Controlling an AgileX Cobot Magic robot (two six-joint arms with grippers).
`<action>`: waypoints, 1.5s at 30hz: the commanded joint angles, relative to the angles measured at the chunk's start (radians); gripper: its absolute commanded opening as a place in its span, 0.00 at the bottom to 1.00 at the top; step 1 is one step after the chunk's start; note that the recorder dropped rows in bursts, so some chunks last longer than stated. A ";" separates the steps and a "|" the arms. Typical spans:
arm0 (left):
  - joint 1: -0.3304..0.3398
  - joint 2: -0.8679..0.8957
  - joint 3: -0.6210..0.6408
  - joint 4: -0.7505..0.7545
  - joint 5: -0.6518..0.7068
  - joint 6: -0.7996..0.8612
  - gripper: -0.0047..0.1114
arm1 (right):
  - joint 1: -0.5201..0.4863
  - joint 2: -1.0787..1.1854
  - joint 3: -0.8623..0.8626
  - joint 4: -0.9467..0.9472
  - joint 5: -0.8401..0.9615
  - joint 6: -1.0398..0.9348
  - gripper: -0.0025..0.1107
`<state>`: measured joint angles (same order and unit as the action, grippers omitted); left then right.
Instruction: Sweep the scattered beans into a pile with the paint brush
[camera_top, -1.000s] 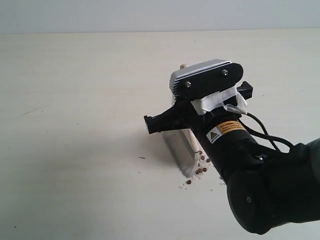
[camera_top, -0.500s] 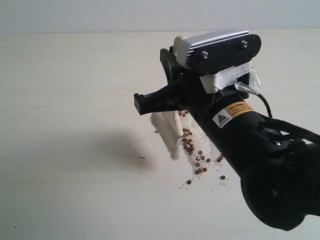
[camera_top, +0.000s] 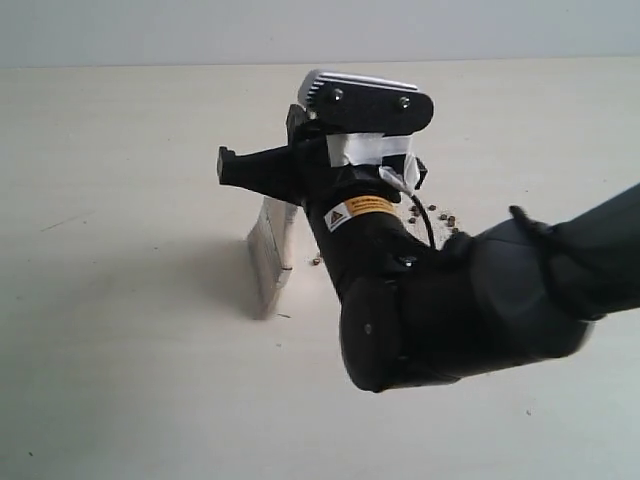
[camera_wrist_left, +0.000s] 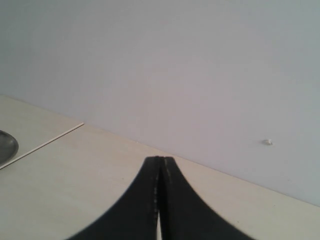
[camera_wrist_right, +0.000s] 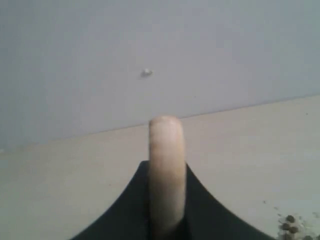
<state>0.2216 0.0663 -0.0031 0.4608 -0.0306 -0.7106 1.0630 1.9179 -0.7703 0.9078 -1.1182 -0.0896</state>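
Paint brush (camera_top: 268, 258), rounded wooden handle, clamped in right gripper (camera_wrist_right: 166, 172); left gripper (camera_wrist_left: 159, 165) closed, empty.

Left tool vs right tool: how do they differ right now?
The left tool is shut on nothing; the right tool is shut on the paint brush handle. The left tool is out of the exterior view; the right tool is over the table, near the beans. Both are black and shut.

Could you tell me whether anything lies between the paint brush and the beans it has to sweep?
Nothing visible does: bare table separates the paint brush from the beans, though the right arm hides much of that stretch.
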 joint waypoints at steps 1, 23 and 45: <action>-0.001 -0.006 0.003 0.001 -0.003 0.002 0.04 | -0.001 0.046 -0.055 0.156 -0.021 -0.230 0.02; -0.001 -0.006 0.003 0.001 -0.003 0.002 0.04 | 0.022 -0.099 -0.065 0.216 -0.087 -0.521 0.02; -0.001 -0.006 0.003 0.001 -0.003 0.002 0.04 | -0.151 -0.533 0.354 0.319 -0.103 -0.739 0.02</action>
<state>0.2216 0.0663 -0.0031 0.4608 -0.0306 -0.7106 0.9755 1.3696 -0.4430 1.2585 -1.2091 -0.8508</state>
